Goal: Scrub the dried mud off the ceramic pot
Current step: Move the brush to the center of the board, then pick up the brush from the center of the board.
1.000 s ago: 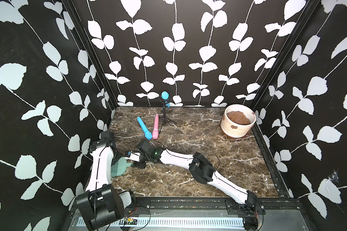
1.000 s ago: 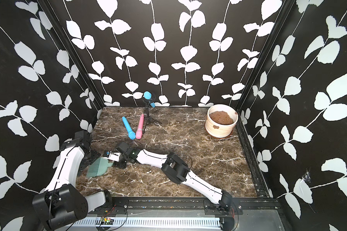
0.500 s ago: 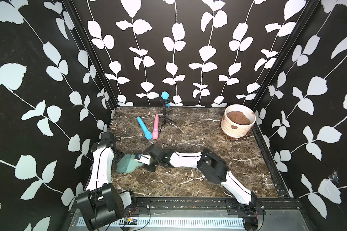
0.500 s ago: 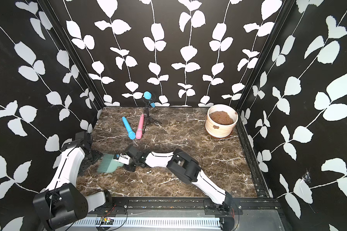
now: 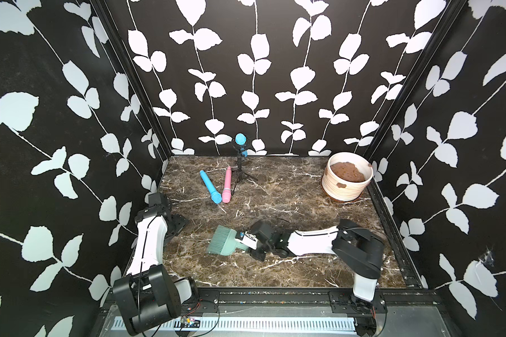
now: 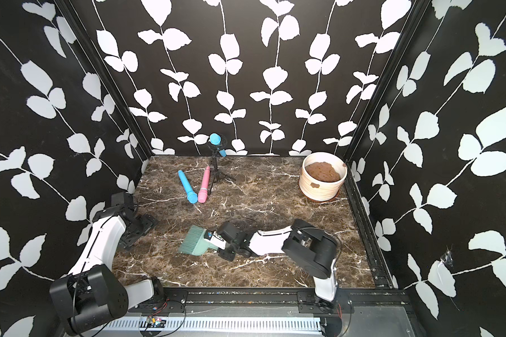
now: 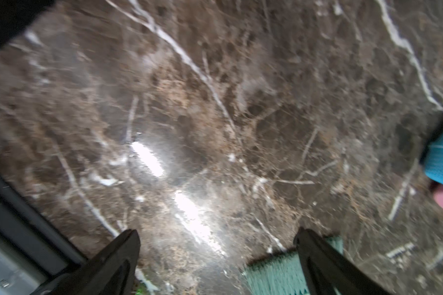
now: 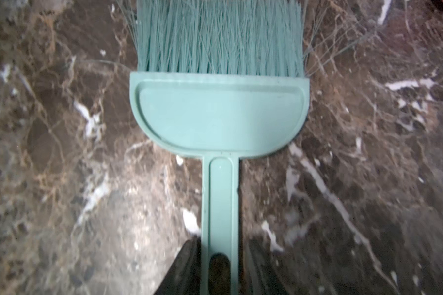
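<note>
In the near middle of the marble tabletop (image 5: pixel 289 210), your right gripper (image 5: pixel 241 242) has its jaws clamped on the thin handle of the teal brush (image 5: pixel 224 243). The right wrist view confirms it: dark fingers (image 8: pixel 189 268) press either side of the handle, with the half-round head and the bristles fanning away ahead of them. The brush lies low and near flat over the marble, bristles aimed at your left arm. Whether they touch the surface is not clear.

Over by the left wall, your left gripper (image 7: pixel 215 231) stands wide apart with nothing between the jaws, only bare marble below. A corner of the bristles peeks in beside one finger in the left wrist view.

Now look across. The ceramic pot (image 5: pixel 354 189) sits upright in the far right corner, well apart from both arms, brown soil heaped inside it. The dried mud (image 5: pixel 340 184) shows in both top views as a reddish-brown blob on the ribbed wall facing you, and a smaller dab (image 5: pixel 370 164) clings to the rim by the right wall.

Toward the back left, a blue wand (image 5: pixel 209 186) and a pink wand (image 5: pixel 227 185) lie side by side, heads nearly touching.
</note>
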`<state>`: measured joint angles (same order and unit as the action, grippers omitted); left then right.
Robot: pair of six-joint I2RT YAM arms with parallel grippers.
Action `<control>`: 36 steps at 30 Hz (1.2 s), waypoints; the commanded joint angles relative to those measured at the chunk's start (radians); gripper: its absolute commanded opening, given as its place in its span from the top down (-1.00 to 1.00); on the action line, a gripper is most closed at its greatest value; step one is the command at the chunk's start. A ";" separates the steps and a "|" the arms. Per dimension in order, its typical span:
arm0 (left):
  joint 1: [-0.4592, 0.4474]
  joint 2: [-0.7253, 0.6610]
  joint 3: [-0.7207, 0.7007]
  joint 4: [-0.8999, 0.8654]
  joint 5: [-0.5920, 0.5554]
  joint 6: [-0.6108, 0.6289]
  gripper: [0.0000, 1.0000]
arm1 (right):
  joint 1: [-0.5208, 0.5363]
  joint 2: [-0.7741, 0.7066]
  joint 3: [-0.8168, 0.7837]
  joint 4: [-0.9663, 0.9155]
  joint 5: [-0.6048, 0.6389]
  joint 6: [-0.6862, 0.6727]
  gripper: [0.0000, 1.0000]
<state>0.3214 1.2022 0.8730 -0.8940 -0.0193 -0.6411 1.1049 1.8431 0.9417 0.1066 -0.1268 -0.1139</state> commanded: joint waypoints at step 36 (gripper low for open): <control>-0.335 -0.016 -0.086 0.431 0.768 0.087 -0.97 | -0.184 -0.388 -0.240 0.024 0.126 0.293 0.59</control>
<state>0.0391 1.2213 0.8143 -0.5629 0.6395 -0.5278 0.9398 1.5284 0.7242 0.0925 -0.0463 0.0444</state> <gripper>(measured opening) 0.985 0.231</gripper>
